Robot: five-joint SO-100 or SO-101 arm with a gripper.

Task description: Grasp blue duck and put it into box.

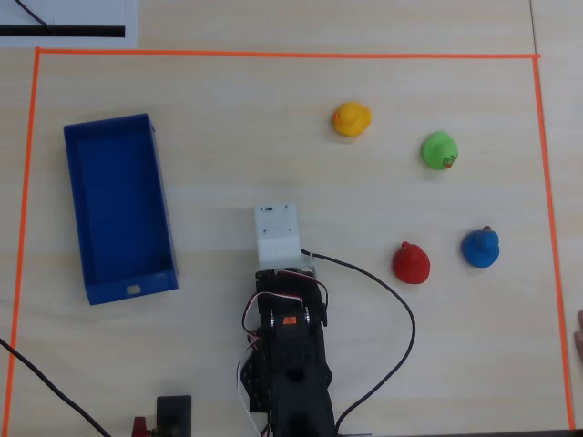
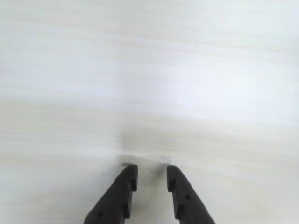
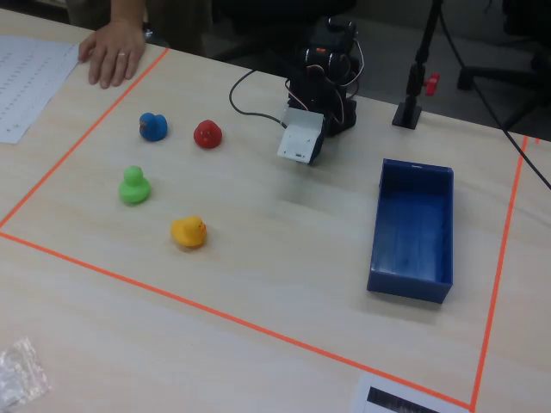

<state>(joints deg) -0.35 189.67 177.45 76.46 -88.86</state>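
The blue duck [image 1: 480, 248] stands at the right of the overhead view, just right of a red duck [image 1: 411, 264]; in the fixed view the blue duck [image 3: 153, 126] is at the far left. The box [image 1: 132, 289], a shallow blue tray, lies empty on the left; in the fixed view the box [image 3: 411, 228] is on the right. My gripper [image 2: 152, 168] hangs over bare table near the middle, its black fingers a small gap apart with nothing between them. A white camera housing [image 1: 277, 234] hides the fingers from above. No duck shows in the wrist view.
A green duck [image 1: 439, 150] and a yellow duck [image 1: 352, 119] stand farther out on the right. Orange tape [image 1: 273, 55] frames the work area. A black cable [image 1: 392, 300] loops right of the arm base. A person's hand [image 3: 112, 52] rests at the table's corner.
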